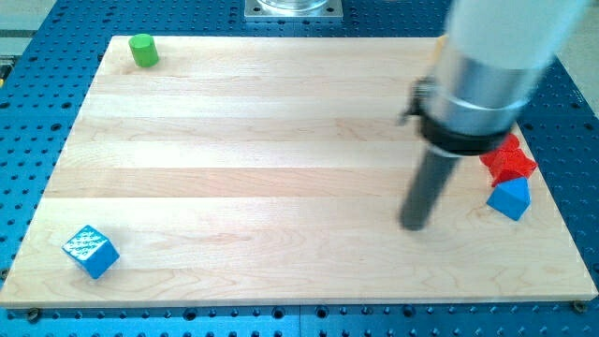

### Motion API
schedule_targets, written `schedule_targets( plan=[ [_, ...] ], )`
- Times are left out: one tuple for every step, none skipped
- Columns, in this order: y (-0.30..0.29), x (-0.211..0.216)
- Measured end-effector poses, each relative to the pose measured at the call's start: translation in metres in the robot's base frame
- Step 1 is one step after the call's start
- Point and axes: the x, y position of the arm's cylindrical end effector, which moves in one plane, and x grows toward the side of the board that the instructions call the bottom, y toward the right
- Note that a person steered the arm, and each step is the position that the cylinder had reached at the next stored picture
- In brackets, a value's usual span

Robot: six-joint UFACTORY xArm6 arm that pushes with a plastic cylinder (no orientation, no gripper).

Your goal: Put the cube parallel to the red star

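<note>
A blue cube (91,251) lies near the board's bottom-left corner. A red star (508,160) lies at the right edge. A blue block (510,198), its shape unclear, touches the star from below. My tip (415,225) rests on the board left of that blue block, a short gap apart, and far to the right of the cube.
A green cylinder (143,51) stands near the top-left corner of the wooden board (281,159). The arm's grey body (487,65) covers the top-right part of the board. A blue perforated table surrounds the board.
</note>
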Motion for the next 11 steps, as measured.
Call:
schedule_targets(
  plan=[
    [-0.078,-0.033],
    [-0.168,-0.071],
    [-0.256,-0.101],
    [-0.345,-0.102],
    [-0.386,-0.03],
    [-0.383,0.061],
    [-0.374,0.075],
    [-0.34,0.064],
    [-0.293,0.038],
    [-0.298,0.015],
    [-0.312,0.002]
  ],
)
